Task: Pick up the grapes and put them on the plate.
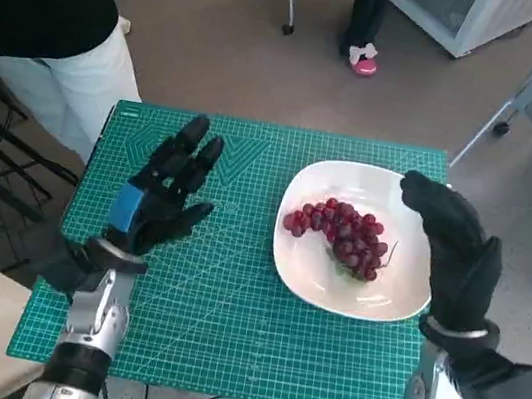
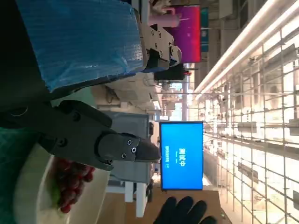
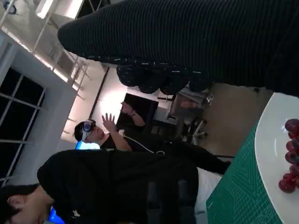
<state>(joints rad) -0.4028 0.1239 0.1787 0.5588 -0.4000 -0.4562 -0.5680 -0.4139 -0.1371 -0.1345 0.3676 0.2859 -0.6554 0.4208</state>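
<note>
Already the grapes (image 1: pixel 341 234) lie in a dark red bunch on the white plate (image 1: pixel 298 263), a thin stem trailing toward the robot's right. Judging by looks, the bunch is light, soft and easily bruised, its berries smooth-skinned and apt to slip or tear loose; a loose cradling hold around the thick middle of the cluster, or a pinch on the stem, would suit it better than a hard squeeze. The plate rests on the green cutting mat (image 1: pixel 209 302) covering the worktop. The right hand (image 1: pixel 451 244) hovers at the plate's right rim, fingers loosely apart, holding nothing. The left hand (image 1: pixel 160 198) is spread above the mat, well apart from the plate, also empty.
</note>
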